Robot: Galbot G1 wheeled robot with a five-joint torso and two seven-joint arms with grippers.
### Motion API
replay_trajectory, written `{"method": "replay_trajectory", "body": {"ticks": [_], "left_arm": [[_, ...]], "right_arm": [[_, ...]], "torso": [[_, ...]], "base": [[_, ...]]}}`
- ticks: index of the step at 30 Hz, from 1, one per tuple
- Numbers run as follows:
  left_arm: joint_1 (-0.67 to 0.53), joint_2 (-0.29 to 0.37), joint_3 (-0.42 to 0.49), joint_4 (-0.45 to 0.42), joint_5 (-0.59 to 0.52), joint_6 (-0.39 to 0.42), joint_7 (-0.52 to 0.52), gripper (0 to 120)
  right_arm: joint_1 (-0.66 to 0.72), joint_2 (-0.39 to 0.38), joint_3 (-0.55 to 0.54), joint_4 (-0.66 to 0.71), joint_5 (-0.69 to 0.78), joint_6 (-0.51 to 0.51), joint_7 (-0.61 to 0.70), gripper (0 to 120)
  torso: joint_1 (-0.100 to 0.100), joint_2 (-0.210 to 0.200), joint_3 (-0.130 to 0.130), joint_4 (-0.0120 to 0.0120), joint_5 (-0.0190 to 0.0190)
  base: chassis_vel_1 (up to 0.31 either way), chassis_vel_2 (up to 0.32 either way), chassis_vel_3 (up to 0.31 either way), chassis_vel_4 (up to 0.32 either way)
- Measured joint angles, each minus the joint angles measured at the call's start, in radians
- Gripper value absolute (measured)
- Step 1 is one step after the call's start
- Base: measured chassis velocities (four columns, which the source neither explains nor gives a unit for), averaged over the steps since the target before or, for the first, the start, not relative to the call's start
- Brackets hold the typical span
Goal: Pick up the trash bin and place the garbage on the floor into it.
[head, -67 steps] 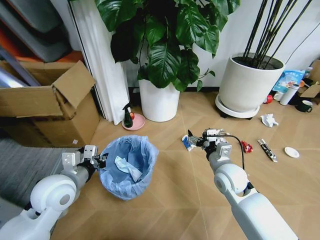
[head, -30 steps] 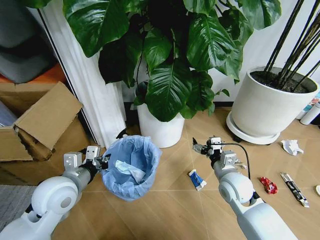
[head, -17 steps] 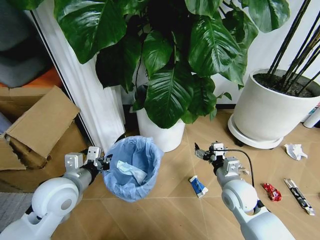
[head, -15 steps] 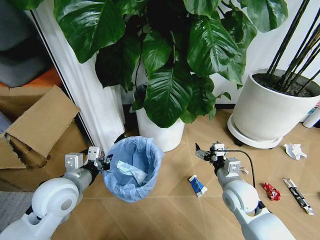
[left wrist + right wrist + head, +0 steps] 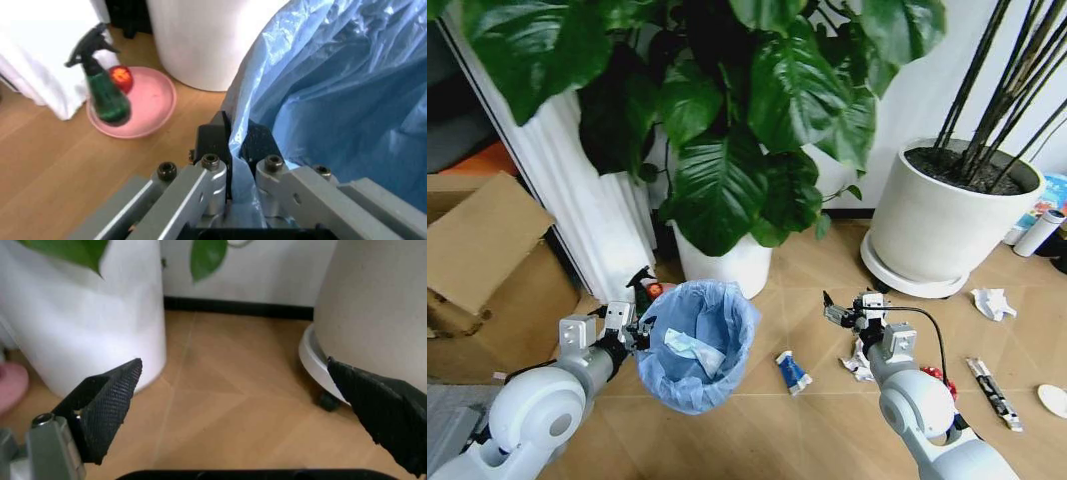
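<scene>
The trash bin point(image 5: 697, 345), small and round with a crinkled light-blue bag, hangs at my left with a white paper wad point(image 5: 689, 348) inside. My left gripper point(image 5: 632, 330) is shut on its rim; the left wrist view shows the fingers point(image 5: 215, 137) pinching the bag edge point(image 5: 235, 150). My right gripper point(image 5: 847, 312) is open and holds nothing, its wide-spread fingertips point(image 5: 107, 410) above bare floor point(image 5: 220, 390). Garbage lies on the floor: a blue-white wrapper point(image 5: 792, 372), a white wad point(image 5: 859, 364) beside my right arm, a red wrapper point(image 5: 939, 377), a dark narrow wrapper point(image 5: 988, 381), another wad point(image 5: 992, 303) and a white disc point(image 5: 1053, 400).
A leafy plant in a white pot point(image 5: 727, 265) stands just behind the bin, with a green spray bottle point(image 5: 103, 95) and pink saucer point(image 5: 143, 107) beside it. A large white pot point(image 5: 942, 225) on a wheeled base is at the right. A cardboard box point(image 5: 487, 270) is at the left.
The whole head view has shifted, so the camera moved; the plants now sit closer and a white wad shows by the right arm. Both grippers keep their states.
</scene>
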Motion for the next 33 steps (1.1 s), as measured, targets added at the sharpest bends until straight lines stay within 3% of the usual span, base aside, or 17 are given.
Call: {"method": "replay_trajectory", "body": {"ticks": [5,8,10,15,16,23,33], "left_arm": [[0.006,-0.006,-0.008,-0.006,0.006,0.0,0.002,0],[0.014,-0.019,-0.013,-0.01,0.015,0.0,0.002,0],[0.024,-0.026,-0.013,-0.014,0.023,0.0,0.003,0],[0.046,-0.048,-0.01,-0.022,0.045,0.0,0.011,0],[0.047,-0.052,-0.008,-0.022,0.05,0.0,0.015,0],[0.058,-0.049,-0.029,-0.028,0.058,0.0,0.018,0],[0.056,-0.052,-0.04,-0.018,0.066,0.0,0.02,0]], "right_arm": [[-0.031,-0.064,0.02,-0.064,-0.007,0.008,-0.108,100],[-0.05,-0.125,0.044,-0.151,-0.058,0.04,-0.287,100],[-0.051,-0.144,0.041,-0.177,-0.055,0.042,-0.333,100],[-0.006,-0.181,-0.04,-0.281,-0.028,0.071,-0.415,100],[0.027,-0.189,-0.096,-0.325,-0.007,0.077,-0.426,100],[0.195,-0.154,-0.282,-0.52,0.002,0.112,-0.449,100],[0.312,-0.074,-0.403,-0.663,-0.001,0.115,-0.457,100]], "torso": [[0.0,0.0,0.0,0.0,-0.0004],[0.0,0.0,0.0,0.0,-0.001],[0.0,0.0,0.0,0.0,-0.0008],[0.0,0.0,0.0,0.0004,-0.0008],[0.0,0.0,0.0,0.0002,-0.0005],[0.0,0.0,0.0,0.0004,-0.0007],[0.0,0.0,0.0,0.0001,-0.0011]], "base": [[-0.049,-0.06,0.047,0.06],[0.014,0.021,-0.013,-0.016],[0.021,0.032,-0.02,-0.023],[0.0,0.0,0.0,0.0],[0.0,0.0,0.0,0.0],[0.0,0.0,0.0,0.0],[0.0,0.0,0.0,0.0]]}}
